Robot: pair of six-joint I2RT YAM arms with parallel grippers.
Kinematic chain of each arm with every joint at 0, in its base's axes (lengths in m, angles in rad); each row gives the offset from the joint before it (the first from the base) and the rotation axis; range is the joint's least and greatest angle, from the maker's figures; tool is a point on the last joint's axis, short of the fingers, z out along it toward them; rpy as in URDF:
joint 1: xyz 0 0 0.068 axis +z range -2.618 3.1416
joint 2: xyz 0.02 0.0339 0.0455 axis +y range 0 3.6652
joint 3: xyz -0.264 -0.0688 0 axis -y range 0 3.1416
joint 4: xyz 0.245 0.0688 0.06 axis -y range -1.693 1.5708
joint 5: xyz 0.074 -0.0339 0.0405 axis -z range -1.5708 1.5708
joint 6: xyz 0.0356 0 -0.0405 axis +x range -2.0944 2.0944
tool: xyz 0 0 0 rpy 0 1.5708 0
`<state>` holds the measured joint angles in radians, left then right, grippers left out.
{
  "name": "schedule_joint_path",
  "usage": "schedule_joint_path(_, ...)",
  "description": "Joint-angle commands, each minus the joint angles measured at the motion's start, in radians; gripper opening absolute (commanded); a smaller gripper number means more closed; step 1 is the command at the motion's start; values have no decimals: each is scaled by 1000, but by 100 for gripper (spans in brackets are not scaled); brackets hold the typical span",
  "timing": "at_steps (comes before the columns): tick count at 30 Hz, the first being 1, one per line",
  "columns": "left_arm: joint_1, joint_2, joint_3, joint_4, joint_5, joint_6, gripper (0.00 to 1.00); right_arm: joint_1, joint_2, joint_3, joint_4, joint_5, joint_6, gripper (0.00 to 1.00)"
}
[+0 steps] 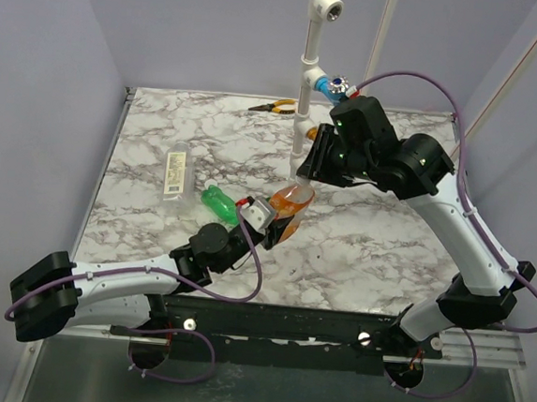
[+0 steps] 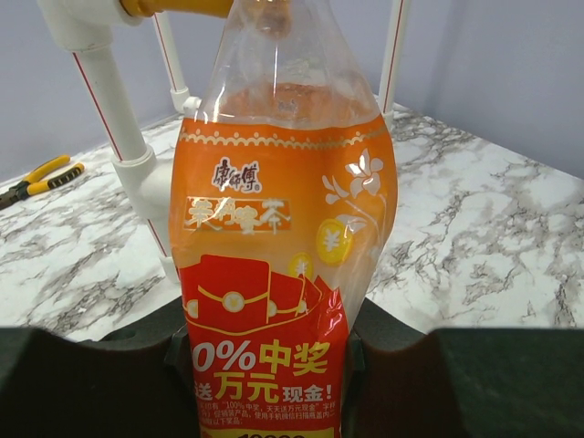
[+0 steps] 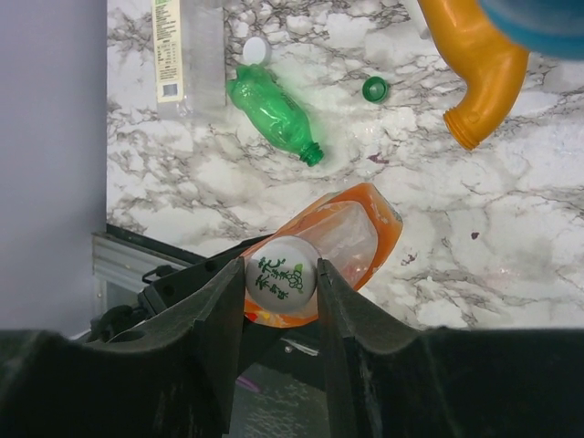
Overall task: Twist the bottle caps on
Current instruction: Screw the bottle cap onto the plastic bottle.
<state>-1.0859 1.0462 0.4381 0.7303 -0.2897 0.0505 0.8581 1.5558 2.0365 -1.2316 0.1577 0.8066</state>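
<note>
1. The left gripper is clamped on the lower body of the orange bottle. It holds the bottle roughly upright over the counter.
2. The right gripper is partly open, and its fingers sit close against both sides of the printed white cap. This cap is on the orange bottle's neck.
3. The green bottle lies on its side with no cap on its mouth, just left of the left gripper.
4. The dark green cap lies on the counter, apart from the green bottle. A plain white cap lies by that bottle's base.
5. The clear bottle lies flat, just left of the green one.
6. Pliers lie at the far edge, near the white pipe frame.
</note>
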Motion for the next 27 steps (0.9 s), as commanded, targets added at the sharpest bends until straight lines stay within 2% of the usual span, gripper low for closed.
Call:
schedule_joint_path(1,-5,13,49,60,16,9,0,26,16,3,-33,-61,44,40)
schedule_joint_path(12,-5,3,25,57,47,-31,0,27,-71,-59,7,-36,46,48)
schedule_joint_path(15,-5,0,21,58,49,-38,0,27,-87,-70,13,-31,42,53)
schedule_joint_path(20,-5,-7,12,57,56,-46,0,27,-143,-105,49,-3,21,66)
schedule_joint_path(23,-5,-22,0,57,85,-75,0,27,-248,-233,175,6,-31,68)
schedule_joint_path(27,-5,-36,-3,53,131,-106,0,27,-412,-464,446,-1,-118,70)
